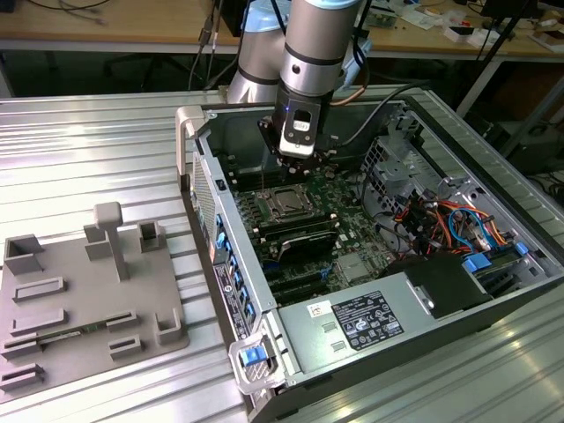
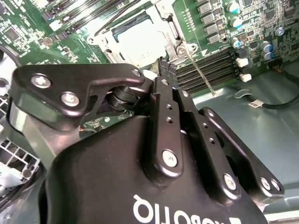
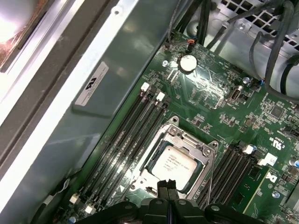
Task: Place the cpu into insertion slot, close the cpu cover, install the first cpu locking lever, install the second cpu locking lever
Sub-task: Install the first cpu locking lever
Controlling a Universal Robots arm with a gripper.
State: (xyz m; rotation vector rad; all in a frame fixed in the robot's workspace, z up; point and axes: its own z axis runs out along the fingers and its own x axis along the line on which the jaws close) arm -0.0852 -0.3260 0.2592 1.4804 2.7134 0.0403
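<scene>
The cpu (image 3: 175, 162) (image 2: 140, 42), a pale silver square, lies in the insertion slot (image 3: 140, 176) on the green board, also seen in the exterior view (image 1: 286, 204). The cpu cover (image 3: 194, 140) (image 2: 170, 30), a silver frame, lies down around it with the chip showing through its window. A thin wire locking lever (image 2: 202, 74) (image 3: 210, 179) sticks out from one socket corner over the memory slots. My gripper (image 1: 295, 167) (image 3: 168, 183) (image 2: 163, 63) hangs just above the socket's edge, fingers shut together with nothing visible between them.
Long black memory slots (image 3: 135, 126) flank the socket on both sides. The grey case wall (image 3: 93, 93) rises close by. A grey power-supply box (image 1: 352, 322) and bundled cables (image 1: 441, 220) fill the case's other end. A grey fixture plate (image 1: 79, 300) lies on the table outside.
</scene>
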